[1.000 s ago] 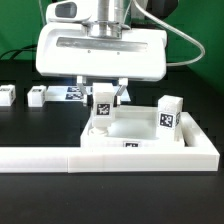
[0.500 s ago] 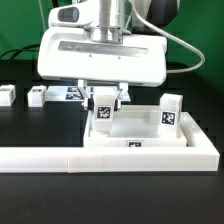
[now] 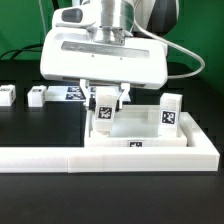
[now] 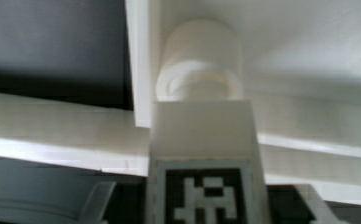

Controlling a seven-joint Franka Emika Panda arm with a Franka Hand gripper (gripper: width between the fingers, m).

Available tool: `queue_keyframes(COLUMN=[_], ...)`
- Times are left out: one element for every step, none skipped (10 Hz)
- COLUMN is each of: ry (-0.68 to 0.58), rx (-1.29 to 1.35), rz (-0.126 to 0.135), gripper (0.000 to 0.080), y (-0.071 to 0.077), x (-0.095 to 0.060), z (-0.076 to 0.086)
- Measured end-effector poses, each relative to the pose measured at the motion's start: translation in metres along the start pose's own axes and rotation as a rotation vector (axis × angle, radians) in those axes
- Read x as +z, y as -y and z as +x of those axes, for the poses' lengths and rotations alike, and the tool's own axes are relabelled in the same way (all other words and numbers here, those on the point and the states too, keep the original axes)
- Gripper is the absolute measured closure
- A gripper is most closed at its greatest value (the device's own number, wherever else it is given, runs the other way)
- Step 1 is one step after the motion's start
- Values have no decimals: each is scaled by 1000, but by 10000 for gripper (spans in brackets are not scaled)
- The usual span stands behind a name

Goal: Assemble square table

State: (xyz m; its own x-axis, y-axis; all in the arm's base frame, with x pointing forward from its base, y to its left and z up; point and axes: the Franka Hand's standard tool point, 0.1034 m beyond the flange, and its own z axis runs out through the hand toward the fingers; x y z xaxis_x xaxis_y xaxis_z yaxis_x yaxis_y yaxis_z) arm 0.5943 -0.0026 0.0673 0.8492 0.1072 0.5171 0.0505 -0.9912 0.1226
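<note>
**Exterior view.** Claw (image 3: 105, 100) clamped on one leg (image 3: 103, 113), tag toward the camera, long axis vertical. Held above the square slab (image 3: 140, 128) at its front corner on the exterior view's left, lower end at or just inside the corner socket; contact not resolvable. Coming move judged to be opening the claw to release the leg. Deciding relation: leg axis against socket centre, socket directly below the claw. Second leg (image 3: 168, 112) upright at the front corner on the exterior view's right, apparently seated. Near spare leg (image 3: 38, 95) and far spare leg (image 3: 8, 95) loose on the table (image 3: 40, 125), well apart from the slab toward the exterior view's left. Slab lodged against the L-shaped barrier (image 3: 110, 158).

**Wrist view.** Sight along the same leg (image 4: 203, 150), with the tag close to the lens. Rounded white form (image 4: 203, 65) just past the leg's far end — socket or leg tip, not distinguishable.

Given only by the wrist view: sideways centring. Given only by the exterior view: height, remaining legs.
</note>
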Motion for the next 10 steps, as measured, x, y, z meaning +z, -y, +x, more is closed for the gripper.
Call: queue_keyframes(ry=[3, 3, 4, 4, 4, 4, 4, 12, 30, 25], rx=[0, 0, 0, 0, 0, 0, 0, 1, 7, 11], rz=[1, 1, 1, 1, 1, 1, 1, 3, 11, 11], gripper=[398, 264, 264, 173, 157, 157, 151, 151, 150, 150], y=[0, 0, 0, 0, 0, 0, 0, 0, -1, -5], x=[0, 0, 0, 0, 0, 0, 0, 0, -7, -13], z=[-1, -1, -1, -1, -1, -1, -1, -1, 5, 11])
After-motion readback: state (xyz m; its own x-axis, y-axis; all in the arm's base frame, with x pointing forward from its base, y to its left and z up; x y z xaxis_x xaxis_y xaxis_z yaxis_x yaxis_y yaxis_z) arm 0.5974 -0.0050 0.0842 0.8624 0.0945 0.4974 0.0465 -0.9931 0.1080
